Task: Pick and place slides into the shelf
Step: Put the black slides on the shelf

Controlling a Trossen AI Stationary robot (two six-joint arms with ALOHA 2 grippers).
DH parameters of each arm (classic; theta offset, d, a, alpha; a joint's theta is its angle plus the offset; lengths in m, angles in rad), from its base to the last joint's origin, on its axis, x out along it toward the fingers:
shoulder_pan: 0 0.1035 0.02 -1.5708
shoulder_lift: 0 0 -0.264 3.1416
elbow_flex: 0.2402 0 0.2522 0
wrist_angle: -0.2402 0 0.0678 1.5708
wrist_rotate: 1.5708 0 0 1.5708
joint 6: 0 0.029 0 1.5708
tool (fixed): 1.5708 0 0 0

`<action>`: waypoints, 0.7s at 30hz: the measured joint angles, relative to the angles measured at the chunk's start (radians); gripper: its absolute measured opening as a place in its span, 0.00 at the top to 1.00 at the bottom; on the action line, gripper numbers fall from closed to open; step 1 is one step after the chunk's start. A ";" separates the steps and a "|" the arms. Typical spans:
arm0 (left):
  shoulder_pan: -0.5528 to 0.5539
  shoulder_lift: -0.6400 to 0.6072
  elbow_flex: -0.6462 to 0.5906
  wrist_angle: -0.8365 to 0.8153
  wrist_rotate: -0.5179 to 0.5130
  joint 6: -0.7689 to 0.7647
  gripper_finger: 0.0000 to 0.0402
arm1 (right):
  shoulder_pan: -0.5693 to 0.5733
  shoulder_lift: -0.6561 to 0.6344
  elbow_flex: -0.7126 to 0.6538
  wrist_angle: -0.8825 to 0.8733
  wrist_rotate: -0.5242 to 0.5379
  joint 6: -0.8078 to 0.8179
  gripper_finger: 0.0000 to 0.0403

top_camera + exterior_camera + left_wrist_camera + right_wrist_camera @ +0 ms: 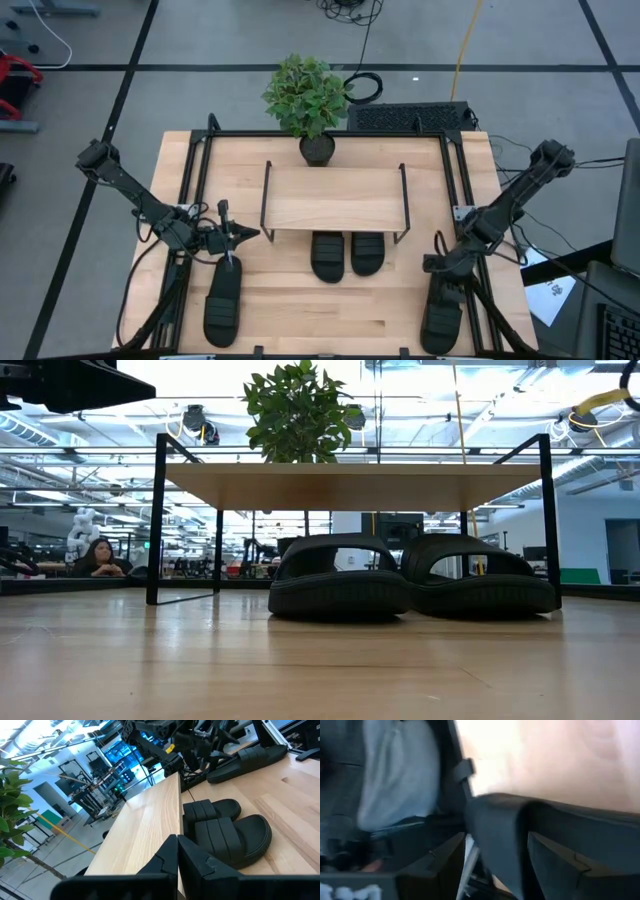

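Two black slides (328, 255) (367, 252) lie side by side on the table, their far ends under the shelf (335, 197), a low rack with a wooden top and black wire legs. A third slide (222, 303) lies flat at the near left. My left gripper (250, 235) hangs shut and level beside the shelf's left near corner, just beyond that slide. The slide at the near right (442, 315) lies flat too. My right gripper (440, 270) slants down over its far end, open, and the slide (500, 830) shows between the fingers. My right gripper has its open fingers (445, 860) on either side of the right slide's far end (490, 820), coming from above and slanting down. The wrist view is blurred, so I cannot tell whether a finger touches the slide. The slide lies flat on the table.
A potted plant (308, 100) stands behind the shelf at the table's far edge. Black rails (190, 200) run along the table's left and right sides. Bare wood (330, 310) lies between the two outer slides. A person (100, 557) sits in the room beyond.
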 joint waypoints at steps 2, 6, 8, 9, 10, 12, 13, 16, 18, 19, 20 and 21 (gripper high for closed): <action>0.000 0.000 0.000 0.000 0.000 0.000 0.97 | 0.022 0.000 -0.032 0.092 0.020 0.036 0.48; 0.000 0.000 0.000 0.000 -0.008 0.002 0.97 | 0.058 0.008 -0.082 0.229 0.059 0.072 0.48; 0.000 0.000 0.000 0.000 -0.009 0.003 0.98 | 0.071 0.013 -0.095 0.236 0.071 0.074 0.48; 0.000 0.000 0.000 0.000 -0.009 0.003 0.99 | 0.077 0.016 -0.103 0.229 0.070 0.083 0.48; 0.000 0.000 0.000 0.000 -0.009 0.003 1.00 | 0.082 0.018 -0.111 0.224 0.070 0.098 0.48; 0.000 0.000 0.000 0.000 -0.010 0.000 1.00 | 0.093 0.019 -0.131 0.221 0.069 0.134 0.48; 0.000 0.000 0.000 0.000 -0.010 0.000 0.99 | 0.098 0.019 -0.138 0.221 0.070 0.147 0.48; 0.000 0.000 0.000 0.000 -0.010 0.000 0.97 | 0.113 0.019 -0.158 0.230 0.071 0.174 0.48; 0.000 0.000 0.000 0.000 -0.010 0.000 0.97 | 0.121 0.019 -0.162 0.237 0.080 0.178 0.48; 0.000 0.000 0.000 0.000 -0.010 0.000 0.97 | 0.125 0.019 -0.162 0.241 0.092 0.178 0.48; 0.000 0.000 0.000 0.000 -0.010 0.000 0.97 | 0.129 0.019 -0.162 0.246 0.098 0.176 0.48; 0.000 0.000 0.000 0.000 -0.010 0.000 0.97 | 0.132 0.019 -0.162 0.255 0.102 0.173 0.48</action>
